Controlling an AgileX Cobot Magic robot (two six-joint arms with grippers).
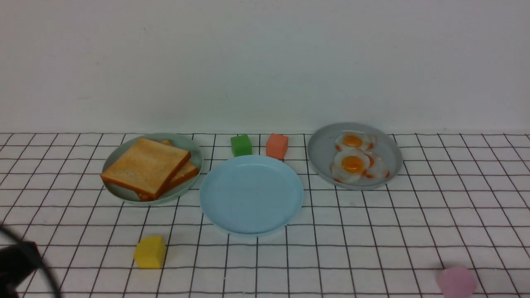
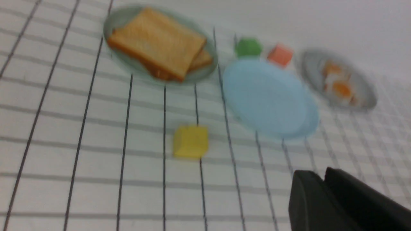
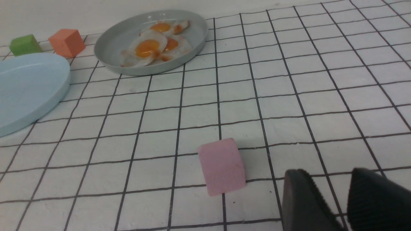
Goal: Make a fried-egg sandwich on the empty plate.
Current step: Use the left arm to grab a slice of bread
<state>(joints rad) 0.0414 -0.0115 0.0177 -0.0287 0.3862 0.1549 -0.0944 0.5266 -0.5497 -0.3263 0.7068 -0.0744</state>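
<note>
The left gripper (image 2: 318, 175) sits nearest, its fingers pressed together on nothing, while the right gripper (image 3: 329, 175) stands partly open and empty beside a pink cube (image 3: 221, 166). Farther out, the empty plate (image 1: 251, 194) lies bare at the centre. Beyond it, two toast slices (image 1: 145, 165) overlap on the mint-green plate (image 1: 194, 153) at left, and fried eggs (image 1: 352, 163) lie in the grey plate (image 1: 323, 149) at right. Nothing is stacked yet, so this looks like the opening step. The left jaws would have to spread before taking the top slice.

Looks like a robotics lab setup, not a kitchen: the worktop (image 1: 372, 248) wears a white grid-printed cloth (image 1: 434, 207) against a bare white wall (image 1: 265, 62). Coloured cubes (image 1: 150, 252) and plastic-looking fried eggs (image 1: 352, 159) sit on it.
</note>
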